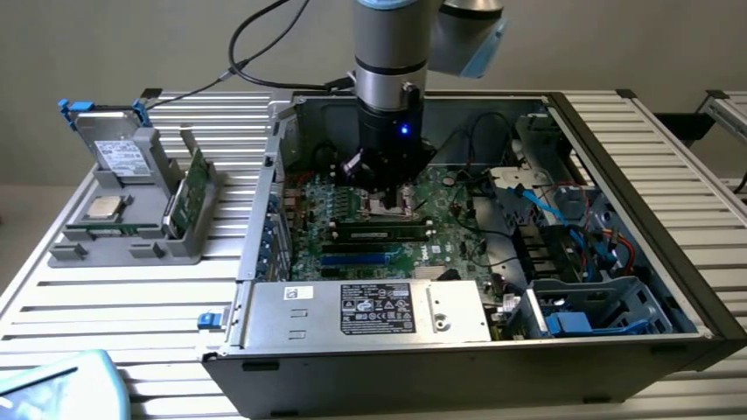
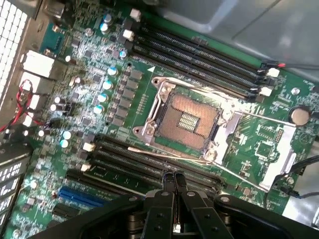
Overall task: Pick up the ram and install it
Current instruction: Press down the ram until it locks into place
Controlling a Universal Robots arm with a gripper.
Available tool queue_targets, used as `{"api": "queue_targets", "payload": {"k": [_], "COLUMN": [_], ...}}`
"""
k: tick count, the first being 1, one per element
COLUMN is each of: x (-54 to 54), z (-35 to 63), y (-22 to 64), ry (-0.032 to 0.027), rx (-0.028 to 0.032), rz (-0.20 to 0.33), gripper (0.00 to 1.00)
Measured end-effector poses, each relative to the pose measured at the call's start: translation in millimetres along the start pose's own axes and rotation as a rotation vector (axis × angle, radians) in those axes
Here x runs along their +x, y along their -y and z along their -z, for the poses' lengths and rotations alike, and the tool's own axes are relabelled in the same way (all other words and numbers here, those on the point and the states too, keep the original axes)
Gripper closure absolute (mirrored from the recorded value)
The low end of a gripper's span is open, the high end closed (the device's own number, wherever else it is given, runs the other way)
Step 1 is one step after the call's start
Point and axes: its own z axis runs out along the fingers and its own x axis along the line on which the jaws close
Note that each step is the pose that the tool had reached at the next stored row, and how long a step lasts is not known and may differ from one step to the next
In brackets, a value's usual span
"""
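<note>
Ram (image 1: 380, 233) appears to lie as a dark, labelled stick in a memory slot of the motherboard (image 1: 450, 241), in the middle of the exterior frame, inside the open computer case (image 1: 653, 262) on the counter (image 1: 117, 297). Whether it is fully seated I cannot tell.

The claw (image 1: 386, 205) hangs just above it, beside the empty processor socket (image 2: 187, 119). In the wrist view the claw (image 2: 174, 180) has its fingers pressed together, with nothing between them.

I judge the stick light, thin and stiff but fragile. It is best gripped across its flat faces near the middle of the top edge, clear of the chips and contacts, and pressed straight down.
</note>
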Motion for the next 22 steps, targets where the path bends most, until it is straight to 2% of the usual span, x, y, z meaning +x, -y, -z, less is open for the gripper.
{"api": "queue_targets", "payload": {"k": [4, 6, 8, 10, 15, 16, 17, 18, 19, 22], "x": [0.0, 0.0, 0.0, -0.1, 0.0, 0.0, 0.0, 0.0, 0.0, 0.0], "z": [0.0, 0.0, 0.1, -0.1, 0.0, 0.0, -0.1, 0.0, 0.0, 0.0], "y": [0.0, 0.0, 0.0, -0.1, 0.0, 0.0, 0.0, -0.1, 0.0, 0.0], "ry": [0.0107, 0.0154, 0.0189, 0.0209, 0.0239, 0.0223, 0.0186, 0.0112, 0.0007, -0.0455], "rx": [-0.0255, -0.0348, -0.0413, -0.0427, -0.0381, -0.0379, -0.0383, -0.0397, -0.0420, -0.0528], "rz": [-0.033, -0.051, -0.070, -0.094, -0.167, -0.180, -0.191, -0.199, -0.206, -0.223], "gripper": [0.89, 0.89, 0.89, 0.89, 0.89, 0.89, 0.89, 0.89, 0.89, 0.89]}}
